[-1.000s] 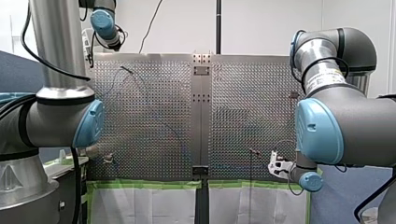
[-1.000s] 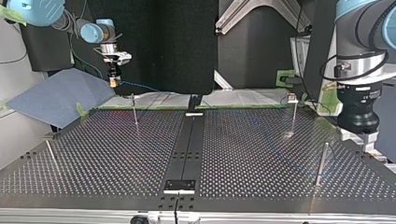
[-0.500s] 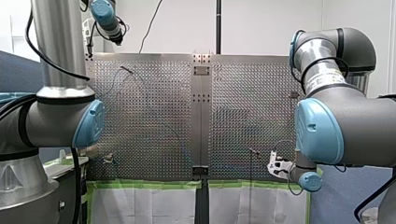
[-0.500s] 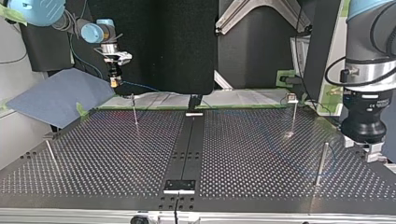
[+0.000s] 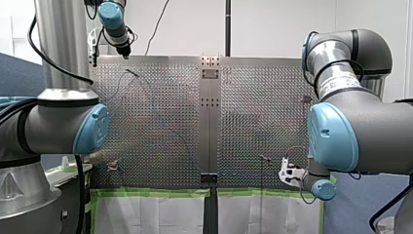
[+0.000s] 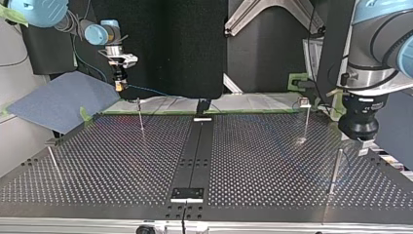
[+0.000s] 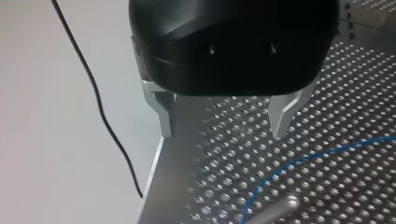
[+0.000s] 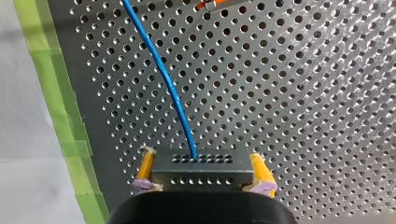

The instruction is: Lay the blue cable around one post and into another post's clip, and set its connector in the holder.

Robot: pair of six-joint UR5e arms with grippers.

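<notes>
Since the frame a second ago, our left arm has swung its wrist inward from the top view's right edge. The left gripper (image 7: 223, 133) now hangs over the perforated surface (image 6: 122, 161), close above the plain post (image 6: 336, 168) at that view's right. Right arm: no change noted.

Left gripper: metal fingers apart, nothing between them. In its wrist view the blue cable (image 7: 299, 161) curves across the surface ahead of the fingers, just beside the post's tip. We cannot tell whether the cable already runs round this post; it shows only faintly in the top view.

Right gripper (image 8: 202, 163): yellow pads clamped on the black connector (image 8: 201, 175), one on each end. The cable leaves the connector and runs out over the surface. This gripper hangs by the green tape (image 8: 46, 93) along the surface's edge, near a second thin post (image 6: 140, 114).

Judgement: the left arm looks set to take or guide cable slack at the plain post, so routing is the step in hand. The connector is not yet in any holder. The clip post (image 6: 305, 119) is too small to tell whether it holds cable.

Pose: left wrist points straight down at the surface, and the right likewise.
</notes>
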